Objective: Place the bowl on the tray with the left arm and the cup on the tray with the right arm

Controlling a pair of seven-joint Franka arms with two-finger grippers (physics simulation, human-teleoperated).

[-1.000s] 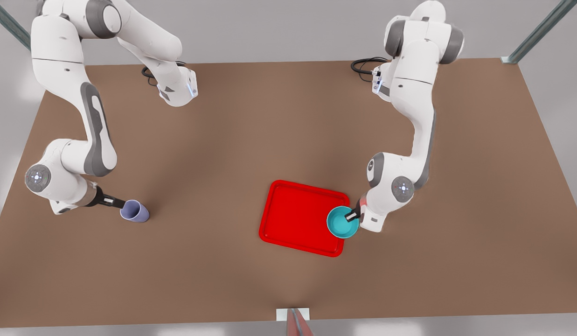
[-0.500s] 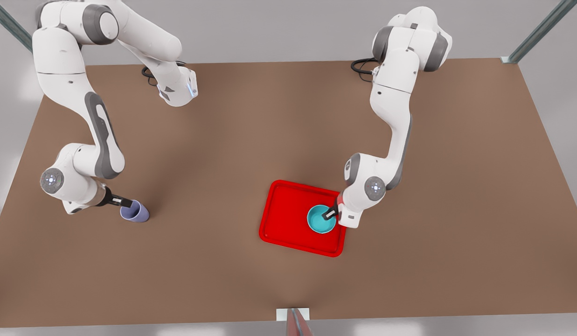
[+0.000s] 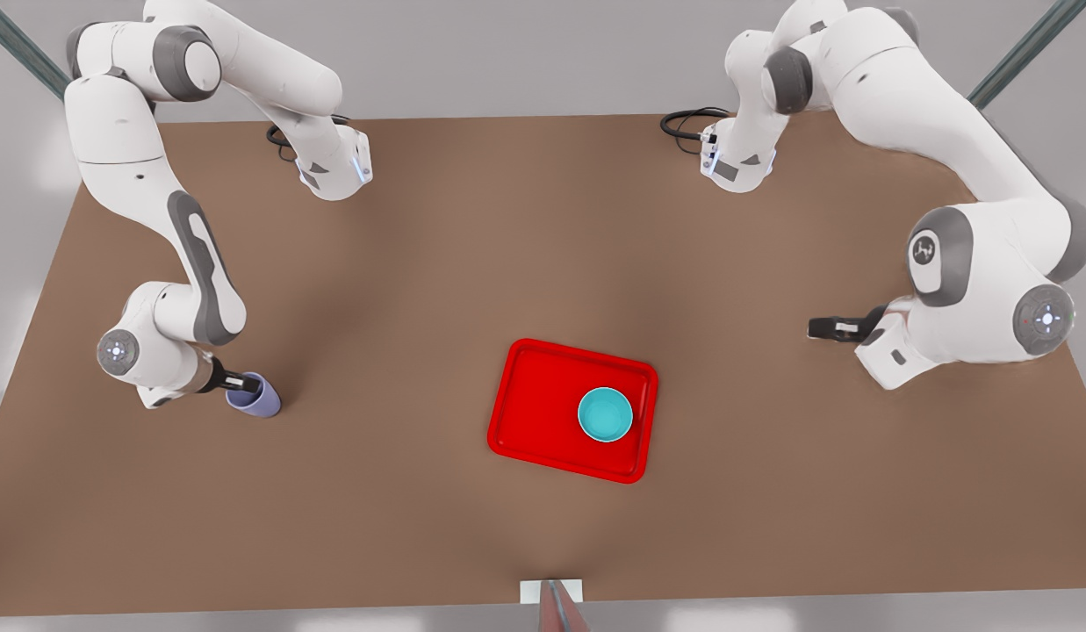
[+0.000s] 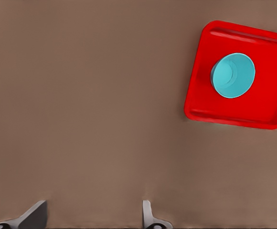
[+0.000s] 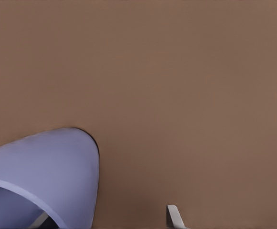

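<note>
A brown table [image 3: 543, 263] seen from above carries a red tray [image 3: 543, 412] near the middle of its near edge. The teal bowl [image 3: 605, 414] sits upright inside the tray, toward the tray's side on the front view's right, so that half of the job looks done.

The left gripper [image 3: 815, 328] hangs above bare table near the edge on the front view's right, well apart from the tray, its fingers spread with nothing between them. This arm appears to be waiting.

The right gripper [image 3: 248, 383] is at the lavender cup [image 3: 255, 397], which stands on the table near the edge on the front view's left, far from the tray. One finger [image 3: 237, 382] reaches over the cup's rim. The jaws still show a gap, so the cup does not look pinched.

Risks, as a judgement: a grip on only the thin rim could let the cup tilt or slip out when lifted. A cup set down too near the bowl could knock it.

No writing, brand or label can be read on the cup, bowl or tray.
</note>
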